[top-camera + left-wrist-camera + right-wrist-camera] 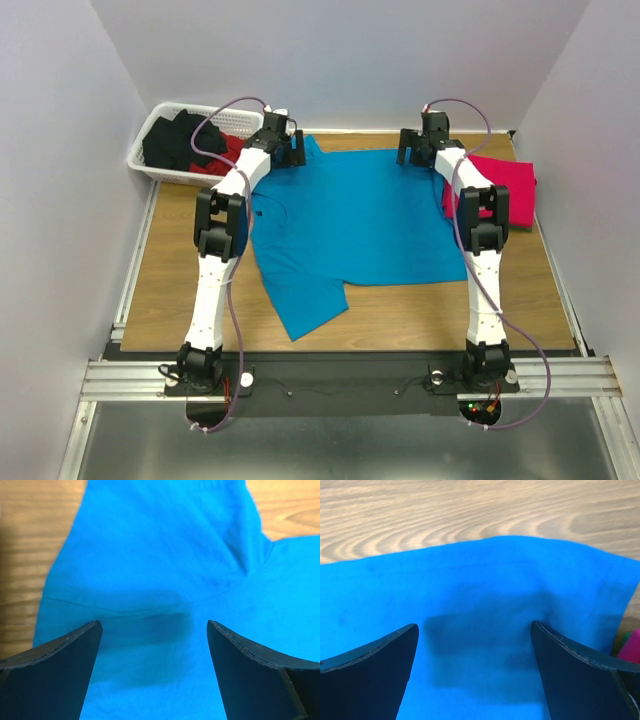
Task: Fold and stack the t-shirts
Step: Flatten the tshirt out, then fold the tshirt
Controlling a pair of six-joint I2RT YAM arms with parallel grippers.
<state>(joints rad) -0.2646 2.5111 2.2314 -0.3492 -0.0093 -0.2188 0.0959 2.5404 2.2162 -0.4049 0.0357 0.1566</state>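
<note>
Nearest, one sleeve (pixel 310 310) of blue shirt (pixel 350 215) points toward near edge. Rest of it lies spread flat at ctr of table (pixel 400 315). Both arms reach across to its far edge. L gripper (pixel 154 625) at far-left corner: fingers wide apart, nothing between, cloth w/ seam and folds right below. R gripper (pixel 474 626) at far-right corner: fingers spread too, empty, just over the hem. red shirt (pixel 510 185) sits in a compact pile just beside blue's R edge. basket (pixel 150 168) far L holds dark and red clothes.
</note>
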